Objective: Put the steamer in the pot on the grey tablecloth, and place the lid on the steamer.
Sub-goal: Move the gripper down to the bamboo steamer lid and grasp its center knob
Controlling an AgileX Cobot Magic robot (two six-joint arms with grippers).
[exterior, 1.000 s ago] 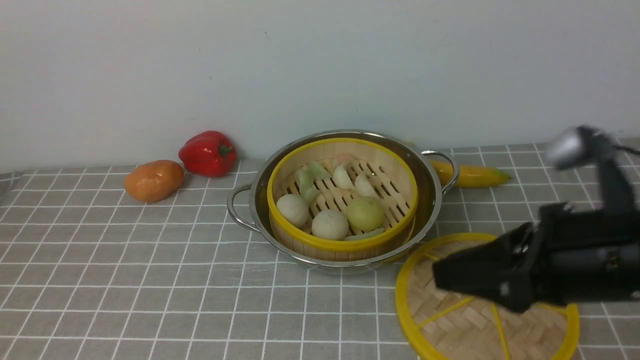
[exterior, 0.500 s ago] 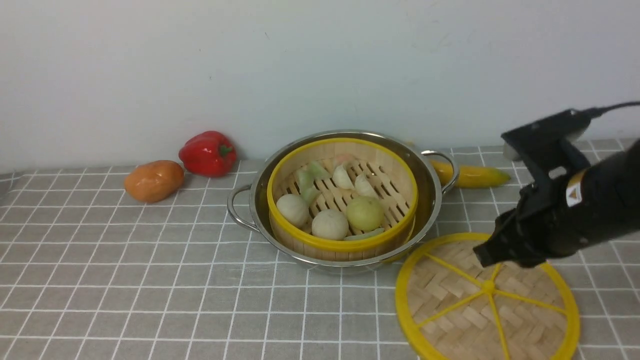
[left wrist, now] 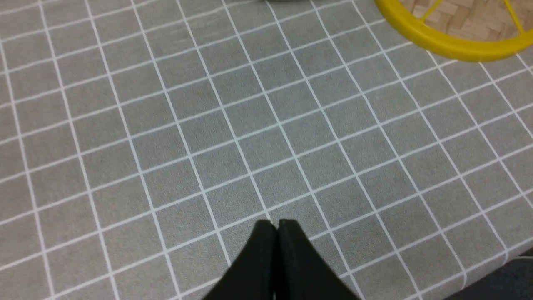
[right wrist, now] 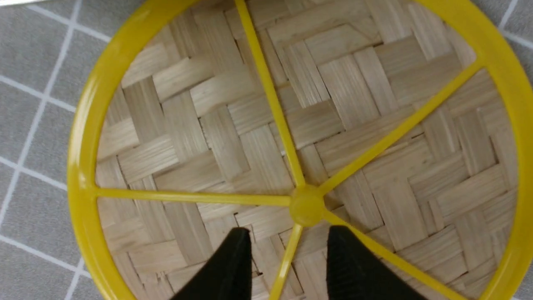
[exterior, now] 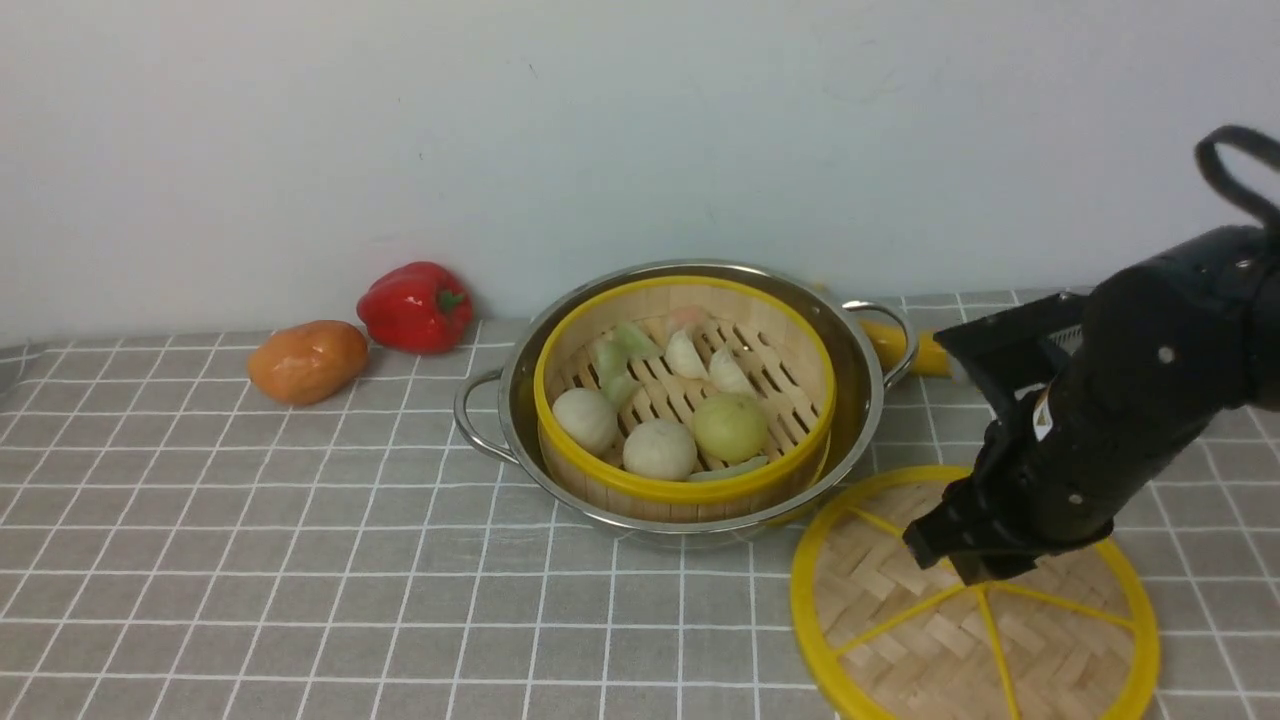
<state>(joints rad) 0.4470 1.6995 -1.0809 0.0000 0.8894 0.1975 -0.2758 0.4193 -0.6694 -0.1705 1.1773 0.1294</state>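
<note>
Lid (exterior: 930, 640) grasp

The lid is laid flat on the grey tablecloth (exterior: 300, 560), near-right of the pot (exterior: 857, 420) holding the steamer (exterior: 685, 400). The right gripper (right wrist: 287, 233), jaws parted astride a spoke (right wrist: 285, 266), should be lowered squarely, then closed. The left gripper (left wrist: 275, 227) is shut.

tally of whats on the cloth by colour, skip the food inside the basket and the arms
steel: 1, pot
bamboo with yellow rim: 2, steamer, lid
red: 1, pepper
orange: 1, toy vegetable
yellow: 1, toy fruit behind pot
total: 6
</note>
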